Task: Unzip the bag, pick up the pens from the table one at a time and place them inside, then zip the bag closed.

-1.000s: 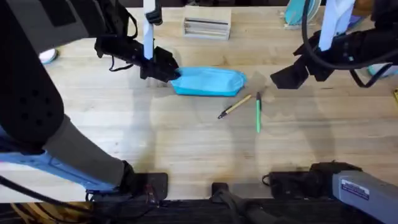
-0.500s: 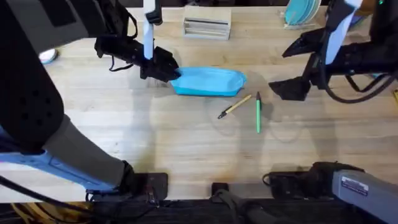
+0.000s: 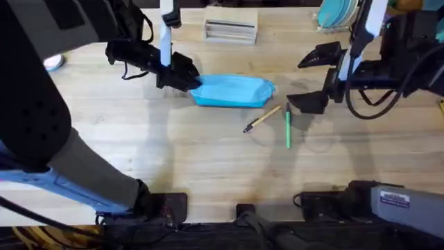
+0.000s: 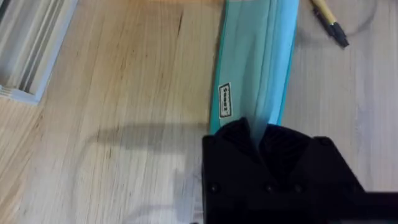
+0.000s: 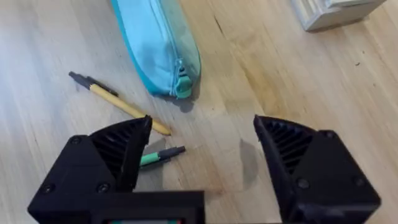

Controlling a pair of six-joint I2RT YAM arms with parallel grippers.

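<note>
since a second ago the right gripper has swung round at the right of the table and its jaws are still wide open; the bag and both pens lie as before, and the left arm has not shifted. the light blue bag lies lengthwise behind the middle of the table. the left gripper is clenched on the bag's left end; in the left wrist view its black fingers pinch the blue fabric beside a small label. in the right wrist view the zipper pull sits at the bag's near end, zipper closed. the tan pen lies slanted just in front of the bag's right end. the green pen lies beside it, close to the right gripper's lower finger. a white box sits behind the bag.
</note>
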